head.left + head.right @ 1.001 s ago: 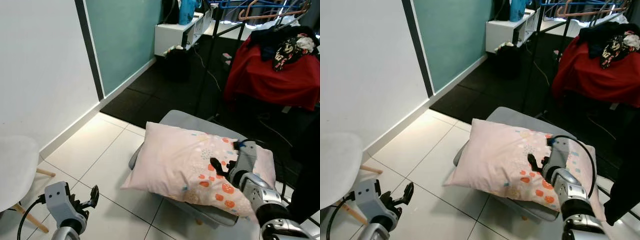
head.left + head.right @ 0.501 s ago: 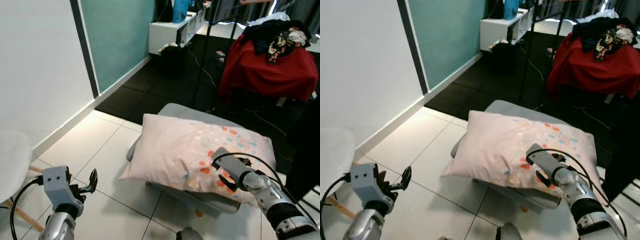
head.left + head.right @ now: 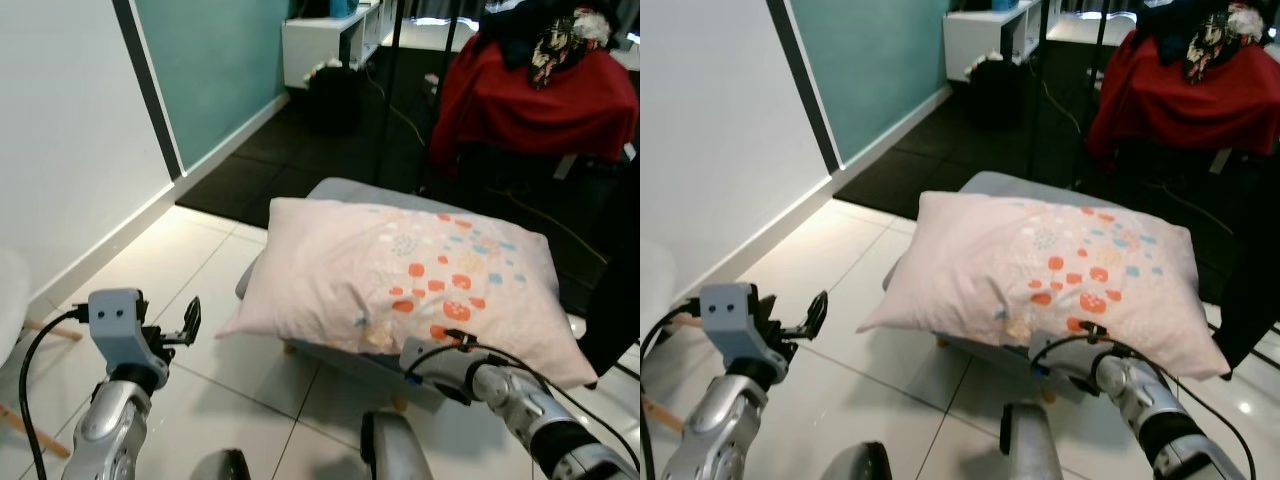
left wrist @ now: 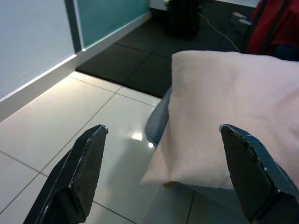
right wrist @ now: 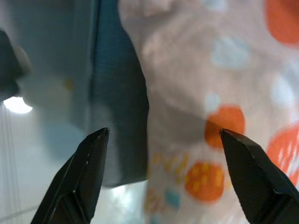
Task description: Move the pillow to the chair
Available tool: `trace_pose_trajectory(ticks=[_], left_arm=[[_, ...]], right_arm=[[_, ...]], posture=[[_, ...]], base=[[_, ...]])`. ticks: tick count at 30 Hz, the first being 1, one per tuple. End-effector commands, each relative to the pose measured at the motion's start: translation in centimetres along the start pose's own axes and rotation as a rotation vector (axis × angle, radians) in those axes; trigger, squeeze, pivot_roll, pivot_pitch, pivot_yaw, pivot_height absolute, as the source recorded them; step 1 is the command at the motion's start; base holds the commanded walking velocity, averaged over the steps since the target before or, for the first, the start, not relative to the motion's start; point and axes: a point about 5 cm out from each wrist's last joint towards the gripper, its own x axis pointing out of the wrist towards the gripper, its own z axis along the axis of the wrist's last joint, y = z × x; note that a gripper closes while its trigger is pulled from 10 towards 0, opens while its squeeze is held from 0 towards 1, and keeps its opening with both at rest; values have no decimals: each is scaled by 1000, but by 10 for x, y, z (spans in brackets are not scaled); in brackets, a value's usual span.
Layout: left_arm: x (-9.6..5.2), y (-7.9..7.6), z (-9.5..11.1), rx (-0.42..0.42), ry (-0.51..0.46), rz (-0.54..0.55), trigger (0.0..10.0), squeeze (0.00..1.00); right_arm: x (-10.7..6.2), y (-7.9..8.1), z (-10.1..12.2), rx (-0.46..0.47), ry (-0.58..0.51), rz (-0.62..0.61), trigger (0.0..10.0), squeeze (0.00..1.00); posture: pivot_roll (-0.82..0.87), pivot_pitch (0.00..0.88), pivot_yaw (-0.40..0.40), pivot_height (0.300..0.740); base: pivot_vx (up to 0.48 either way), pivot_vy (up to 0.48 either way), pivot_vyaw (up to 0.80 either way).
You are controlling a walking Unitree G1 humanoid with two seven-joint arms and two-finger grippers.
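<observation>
Jaws wide on both grippers, right gripper near pillow edge.

The pillow covered nearly the whole grey chair, overhanging its near edge. White floor tiles lay open to the robot's left of the chair, where the left claw hung with fingers spread. The right claw, fingers apart, sat close against the pillow's near edge. A red-draped heap and black rack poles crowded the far side.
</observation>
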Motion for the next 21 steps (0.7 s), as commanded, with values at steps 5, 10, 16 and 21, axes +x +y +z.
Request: trace_pose_trajectory(ticks=[5,10,16,21], left_arm=[[-4,8,16,40,-14,12,10000,0],[-12,7,28,84,-19,-8,10000,0],[-16,7,36,96,-14,-17,10000,0],[-21,3,44,108,-9,-33,10000,0]], right_arm=[[1,-5,9,-197,-55,-91,10000,0],[-2,-21,23,-327,-139,-274,10000,0],[-1,-22,28,-400,-157,-352,10000,0],[1,-35,27,-430,-103,-480,10000,0]], posture=[[-142,182,32,546],[-118,242,46,526],[-96,281,58,511],[-75,317,63,511]], base=[[0,0,0],[0,0,0],[0,0,0],[0,0,0]])
